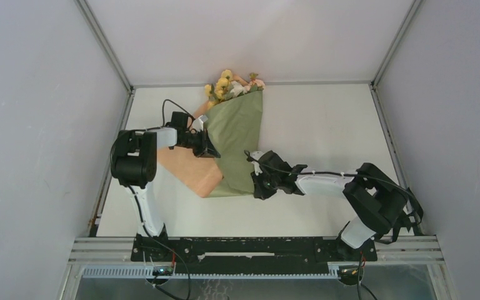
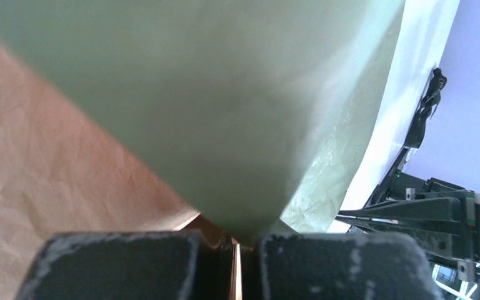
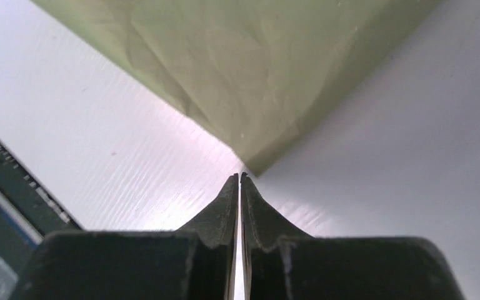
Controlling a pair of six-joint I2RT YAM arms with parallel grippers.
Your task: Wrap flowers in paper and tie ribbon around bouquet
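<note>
The bouquet (image 1: 237, 128), an olive-green crinkled paper cone with yellow and pink blooms, is lying on the white table (image 1: 325, 125); the left gripper (image 2: 234, 247) is clamping its fold, securing the wrap, while the right gripper (image 3: 239, 179) is sitting clenched at its corner, grip unconfirmed

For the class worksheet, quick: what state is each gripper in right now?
Left gripper: closed on a fold of the paper.
Right gripper: closed at the paper's corner; grip unclear.
</note>
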